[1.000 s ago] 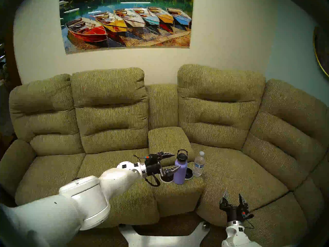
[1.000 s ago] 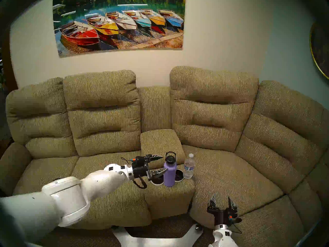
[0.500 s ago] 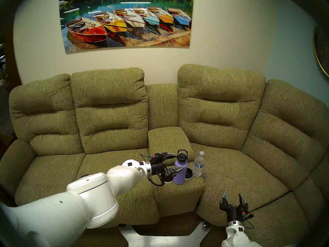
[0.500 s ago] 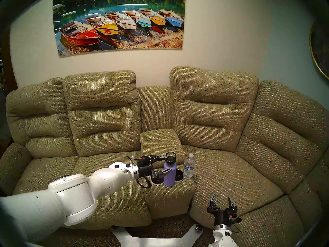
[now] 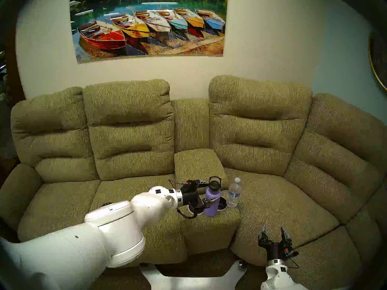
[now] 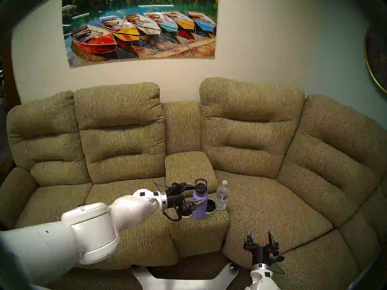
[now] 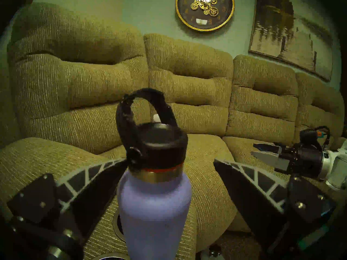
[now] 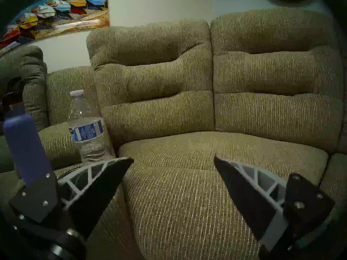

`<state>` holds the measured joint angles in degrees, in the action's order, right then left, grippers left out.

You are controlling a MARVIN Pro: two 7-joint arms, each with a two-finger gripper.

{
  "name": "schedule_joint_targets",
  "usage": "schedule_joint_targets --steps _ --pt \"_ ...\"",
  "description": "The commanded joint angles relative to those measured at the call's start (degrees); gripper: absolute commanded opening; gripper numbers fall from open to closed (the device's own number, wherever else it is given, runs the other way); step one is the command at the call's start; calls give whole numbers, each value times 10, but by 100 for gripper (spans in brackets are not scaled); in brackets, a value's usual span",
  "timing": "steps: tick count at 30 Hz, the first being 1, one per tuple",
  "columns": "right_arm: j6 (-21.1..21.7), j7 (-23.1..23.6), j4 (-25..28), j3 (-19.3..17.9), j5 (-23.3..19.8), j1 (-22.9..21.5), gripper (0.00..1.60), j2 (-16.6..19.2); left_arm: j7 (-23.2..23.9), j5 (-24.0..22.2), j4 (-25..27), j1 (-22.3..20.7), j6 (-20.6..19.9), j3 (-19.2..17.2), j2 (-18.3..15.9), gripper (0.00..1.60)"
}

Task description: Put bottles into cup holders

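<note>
— Two bottles stand upright on the olive-green fabric console of the sofa: a lavender metal flask with a black loop-handled cap and, to its right, a slimmer clear plastic water bottle with a white cap and blue label.

— Where are the cup holders?

— Both round black wells with silver-grey rims sit in the console top. The right one lies between the flask and the water bottle, partly hidden by the flask. The left one is mostly covered by the left gripper. Neither bottle is in a well; the flask stands at the console's front edge, just beside both rims.

— And the left gripper?

— The left gripper has its fingers apart, one on each side of the flask's shoulder. In the left wrist view the left finger looks close to the flask's neck, while the right one stands clear of it.

— The right one?

— The right gripper hovers low over the right seat cushion, fingers spread wide, holding nothing, well apart from the bottles.
</note>
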<state>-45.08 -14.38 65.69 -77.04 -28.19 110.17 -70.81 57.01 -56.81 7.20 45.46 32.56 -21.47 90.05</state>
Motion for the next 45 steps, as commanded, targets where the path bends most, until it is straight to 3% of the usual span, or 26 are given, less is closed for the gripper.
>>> schedule_joint_targets --steps 1,18,19,21,22,24,28,30,38,45 --pt "-1 0 3 -1 0 -2 160 -1 -24 2 -1 -17 -4 0 19 160" --pt "-2 2 1 -1 0 -3 160 -1 -78 22 -7 -21 -23 6 32 160" --pt "-2 2 1 -1 0 -3 160 -1 -81 22 -8 -21 -25 6 31 156" --pt "-2 2 1 -1 0 -3 160 -1 -81 24 -6 -19 -23 7 30 112" --pt "-2 2 1 -1 0 -3 160 -1 -83 25 -6 -18 -23 7 30 80" --pt "-2 2 1 -1 0 -3 160 -2 -84 29 -5 -16 -21 10 28 74" --pt "-2 2 1 -1 0 -3 160 -2 -78 36 -4 -9 -8 15 18 10" --pt "-2 2 1 -2 0 -3 160 -2 -69 42 -2 -7 4 20 9 0" --pt "-3 2 2 -3 -1 -2 160 -2 -14 48 14 -7 71 24 -33 0" --pt "-3 2 2 -3 0 -2 160 -3 -3 49 10 -10 112 20 -48 0"
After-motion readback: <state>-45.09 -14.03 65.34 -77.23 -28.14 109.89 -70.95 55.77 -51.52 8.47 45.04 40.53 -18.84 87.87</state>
